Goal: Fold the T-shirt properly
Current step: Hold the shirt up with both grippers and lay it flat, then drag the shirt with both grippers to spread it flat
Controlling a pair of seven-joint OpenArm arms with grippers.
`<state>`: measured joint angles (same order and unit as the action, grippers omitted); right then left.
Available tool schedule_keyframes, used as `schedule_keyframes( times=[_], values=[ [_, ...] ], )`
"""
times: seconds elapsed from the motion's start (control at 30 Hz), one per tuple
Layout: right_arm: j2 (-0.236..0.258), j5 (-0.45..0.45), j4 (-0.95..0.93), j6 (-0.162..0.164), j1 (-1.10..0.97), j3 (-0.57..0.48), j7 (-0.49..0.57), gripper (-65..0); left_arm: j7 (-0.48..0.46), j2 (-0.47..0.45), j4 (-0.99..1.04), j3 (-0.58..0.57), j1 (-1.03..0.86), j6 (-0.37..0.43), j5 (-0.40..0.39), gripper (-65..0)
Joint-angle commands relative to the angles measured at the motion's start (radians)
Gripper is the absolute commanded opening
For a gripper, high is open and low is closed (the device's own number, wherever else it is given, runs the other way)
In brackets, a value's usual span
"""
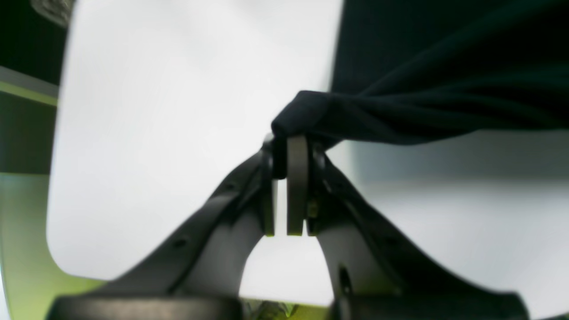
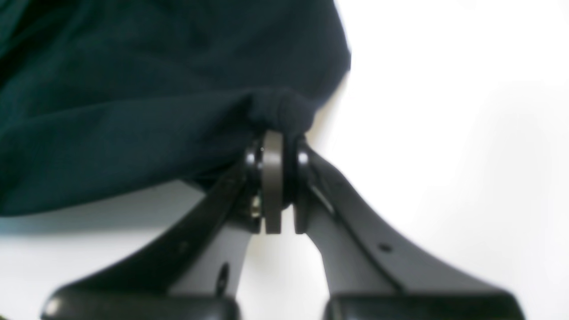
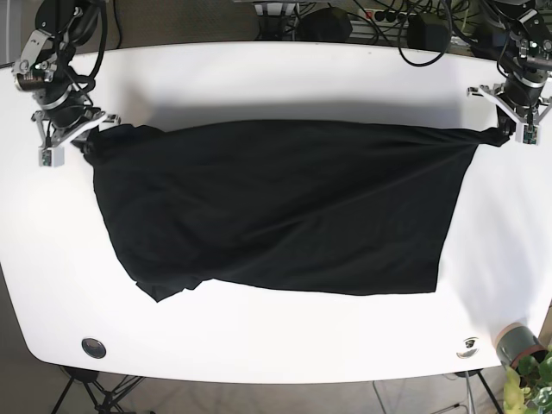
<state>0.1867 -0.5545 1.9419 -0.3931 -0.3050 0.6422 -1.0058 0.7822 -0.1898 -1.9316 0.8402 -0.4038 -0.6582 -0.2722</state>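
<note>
T-shirt [image 3: 276,207] spread on table [image 3: 276,78] — left tool [image 3: 504,134] and right tool [image 3: 90,129] at two corners of the same edge

Left arm: upper right of the base view, wrist angled down toward the table edge.
Left gripper [image 1: 289,155]: jaws pressed together, pinching a bunched corner of the dark T-shirt [image 3: 276,207].
Right arm: upper left of the base view, bent inward.
Right gripper [image 2: 278,160]: jaws clamped together on a bunched corner of the cloth.
</note>
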Motion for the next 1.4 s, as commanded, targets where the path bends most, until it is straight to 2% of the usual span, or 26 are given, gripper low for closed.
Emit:
schedule_keyframes(
  times=[0.0, 0.07, 0.2, 0.33, 1.37],
  values=[
    [0.007, -0.011, 0.012, 0.0, -0.016, 0.006, 0.026, -62.9, -0.027, -0.015, -0.013, 0.024, -0.014, -0.015, 0.018, -65.0],
    [0.006, -0.016, -0.002, 0.0, -0.033, 0.006, 0.026, -62.9, -0.027, -0.01, -0.012, 0.046, -0.014, -0.04, 0.055, -65.0],
    [0.006, -0.017, -0.005, 0.0, -0.07, 0.006, 0.026, -62.9, -0.027, -0.01, 0.019, 0.097, -0.016, -0.04, 0.116, -65.0],
    [0.004, -0.014, -0.011, 0.0, -0.089, 0.006, 0.026, -62.9, -0.027, -0.015, 0.064, 0.143, -0.013, -0.04, 0.143, -65.0],
    [0.001, -0.014, -0.034, -0.002, -0.198, -0.003, 0.028, -62.9, -0.066, -0.017, 0.087, 0.159, -0.07, -0.04, 0.144, -65.0]
  ],
)
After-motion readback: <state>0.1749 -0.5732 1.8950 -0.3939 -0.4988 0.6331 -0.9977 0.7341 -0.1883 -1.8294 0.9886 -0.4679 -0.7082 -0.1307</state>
